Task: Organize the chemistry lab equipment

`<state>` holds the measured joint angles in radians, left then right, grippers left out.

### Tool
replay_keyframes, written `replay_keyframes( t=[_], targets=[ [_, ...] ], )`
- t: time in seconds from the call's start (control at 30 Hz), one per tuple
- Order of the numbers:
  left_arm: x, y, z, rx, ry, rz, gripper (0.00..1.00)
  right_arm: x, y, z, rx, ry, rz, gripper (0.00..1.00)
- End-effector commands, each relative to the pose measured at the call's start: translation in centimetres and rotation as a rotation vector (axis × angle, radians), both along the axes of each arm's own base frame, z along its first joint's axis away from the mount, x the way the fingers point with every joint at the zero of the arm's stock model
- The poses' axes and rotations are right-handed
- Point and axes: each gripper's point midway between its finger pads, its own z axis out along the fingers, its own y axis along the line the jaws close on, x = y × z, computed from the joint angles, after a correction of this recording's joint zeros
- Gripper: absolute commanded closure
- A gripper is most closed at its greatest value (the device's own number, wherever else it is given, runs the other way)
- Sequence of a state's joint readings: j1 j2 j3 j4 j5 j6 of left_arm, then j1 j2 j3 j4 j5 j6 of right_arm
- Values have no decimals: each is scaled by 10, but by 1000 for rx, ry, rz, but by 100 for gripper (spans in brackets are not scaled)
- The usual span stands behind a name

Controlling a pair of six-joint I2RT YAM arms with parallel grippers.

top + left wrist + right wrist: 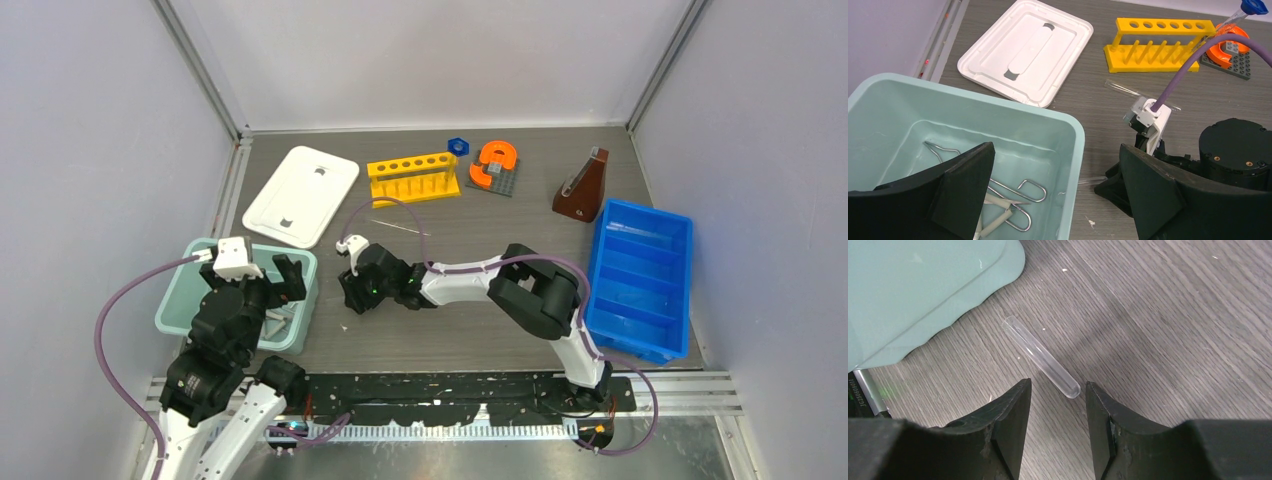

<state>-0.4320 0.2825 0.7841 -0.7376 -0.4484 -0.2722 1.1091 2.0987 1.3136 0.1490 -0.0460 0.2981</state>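
A clear test tube (1043,357) lies on the table beside the teal bin (180,290). My right gripper (1058,385) is open low over the table, with the tube's rounded end just ahead of its fingertips and not touched; the gripper also shows in the top view (348,298). My left gripper (1057,147) is open and empty above the bin's right rim. Wire metal tongs (1013,192) and a white piece (995,216) lie in the bin. A thin clear rod (395,227) lies on the table. The yellow rack (413,177), blue hexagonal piece (458,146) and brown metronome (583,187) stand at the back.
A white lid (301,195) lies behind the teal bin. An orange horseshoe piece on a grey base (495,165) sits next to the rack. A blue divided bin (640,280) stands at the right. The right arm stretches across the table's middle.
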Motion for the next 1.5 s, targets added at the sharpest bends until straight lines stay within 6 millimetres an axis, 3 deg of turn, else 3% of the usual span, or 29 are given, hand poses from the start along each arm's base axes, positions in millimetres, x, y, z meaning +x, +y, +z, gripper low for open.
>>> replay_keyframes(
  t=[0.0, 0.3, 0.6, 1.27, 1.4, 1.47],
  targets=[
    [3, 0, 10, -3, -46, -1, 0, 2, 10, 4, 28, -28, 28, 50],
    [3, 0, 10, 0, -40, 4, 0, 7, 11, -11, -9, -67, 43, 52],
    [4, 1, 8, 4, -36, 6, 0, 7, -1, -28, -59, -127, 15, 57],
    [9, -5, 7, 5, -14, -11, 1, -1, -32, -17, -45, -189, -10, 81],
    [11, -18, 11, -13, -16, -75, 3, -3, -48, -5, -32, -193, -59, 83],
    [14, -35, 10, -6, -22, -170, 5, -6, -58, 0, -26, -177, -83, 84]
  ],
)
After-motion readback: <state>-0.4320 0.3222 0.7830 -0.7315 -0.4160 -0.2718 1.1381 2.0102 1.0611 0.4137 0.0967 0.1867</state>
